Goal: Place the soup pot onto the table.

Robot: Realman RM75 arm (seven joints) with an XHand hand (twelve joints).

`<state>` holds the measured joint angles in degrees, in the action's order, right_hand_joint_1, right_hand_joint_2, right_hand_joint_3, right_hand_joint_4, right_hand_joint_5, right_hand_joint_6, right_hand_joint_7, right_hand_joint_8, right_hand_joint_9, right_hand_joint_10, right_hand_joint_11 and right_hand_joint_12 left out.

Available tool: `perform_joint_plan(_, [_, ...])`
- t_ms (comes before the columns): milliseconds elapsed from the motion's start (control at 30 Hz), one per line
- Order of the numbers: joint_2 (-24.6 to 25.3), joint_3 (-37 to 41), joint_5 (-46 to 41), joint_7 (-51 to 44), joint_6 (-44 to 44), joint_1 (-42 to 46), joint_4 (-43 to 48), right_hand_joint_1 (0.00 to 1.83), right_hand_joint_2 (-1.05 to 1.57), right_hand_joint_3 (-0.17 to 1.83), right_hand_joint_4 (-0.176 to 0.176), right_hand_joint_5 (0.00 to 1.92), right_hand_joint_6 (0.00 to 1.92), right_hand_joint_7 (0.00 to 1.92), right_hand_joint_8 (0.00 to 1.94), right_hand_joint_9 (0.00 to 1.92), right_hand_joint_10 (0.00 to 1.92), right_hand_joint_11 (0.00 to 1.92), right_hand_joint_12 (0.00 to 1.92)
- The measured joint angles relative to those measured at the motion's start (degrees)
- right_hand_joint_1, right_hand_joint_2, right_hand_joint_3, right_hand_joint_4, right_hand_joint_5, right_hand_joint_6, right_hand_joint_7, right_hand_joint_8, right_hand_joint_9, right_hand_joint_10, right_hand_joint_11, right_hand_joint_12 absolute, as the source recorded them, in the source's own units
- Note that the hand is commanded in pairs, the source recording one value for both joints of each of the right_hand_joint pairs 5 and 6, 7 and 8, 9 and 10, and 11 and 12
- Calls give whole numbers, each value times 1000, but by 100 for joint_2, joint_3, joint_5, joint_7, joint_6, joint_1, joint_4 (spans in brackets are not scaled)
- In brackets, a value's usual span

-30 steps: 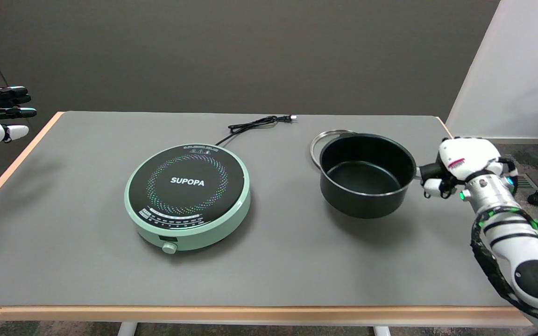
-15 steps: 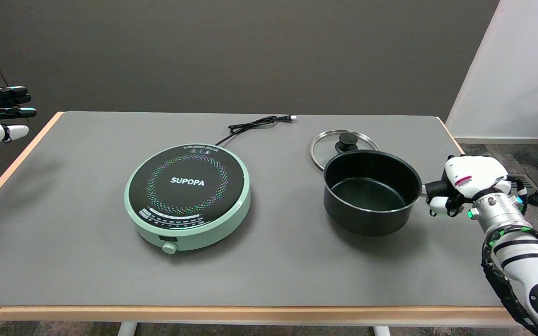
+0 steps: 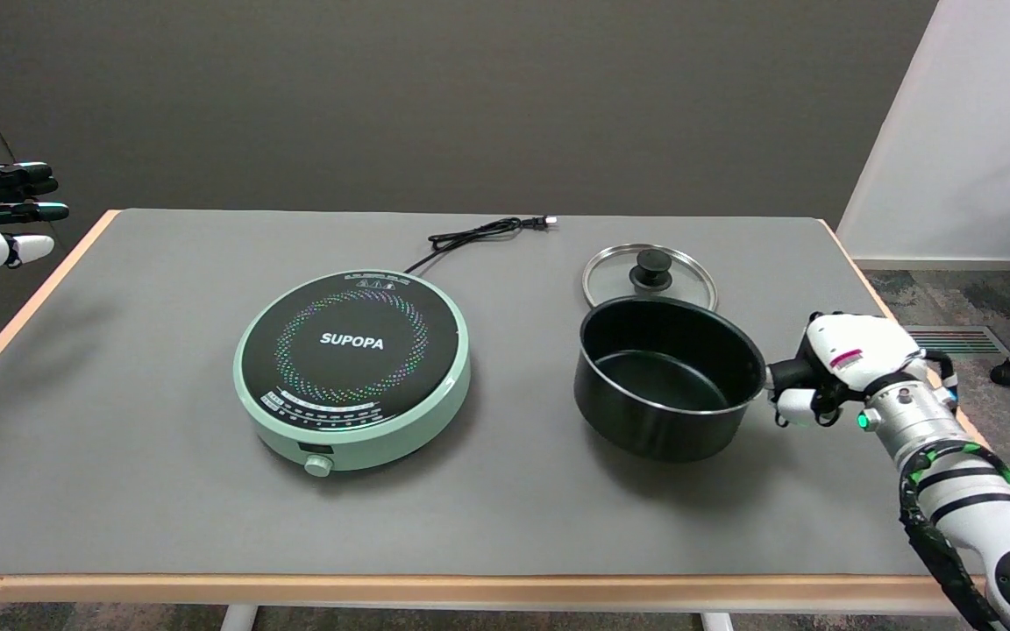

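1. soup pot [image 3: 665, 379] sits directly to the picture-left of the robot hand [image 3: 825, 370], level with it; the pot's right-side handle is hidden behind the fingers, so the handle-to-hand line runs roughly straight across the bench [image 3: 505, 526]
2. pot looks to be resting on the bench, or only just off it; a shadow hugs its base, and contact can't be confirmed from this view; pot is empty and upright
3. robot hand: fingers curled in tight against the pot's right rim, apparently gripping the handle there; not spread; judged as holding the pot
4. glass lid [image 3: 650, 273] lies flat on the bench beyond the pot, far-left of the hand, its near edge just behind the pot rim; touching or not, can't tell
5. induction cooker [image 3: 352, 368] well apart, further left past the pot; its cord [image 3: 479, 235] trails behind
6. judgement: pot still being moved, well short of the cooker; next move likely needs the fingers kept closed and the hand moved further to the left, with the pot
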<state>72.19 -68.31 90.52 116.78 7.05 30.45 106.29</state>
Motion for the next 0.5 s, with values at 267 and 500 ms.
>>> perform_joint_plan(267, [-64,-237,-94,220,25,81,6,941,966,1225,-83,1737,1737,1737,1737,1737,1737,1737,1737])
perform_joint_plan(500, [-79,-394,-6,324,224,104,-69,941,959,1224,-84,1735,1735,1735,1735,1735,1735,1735,1735])
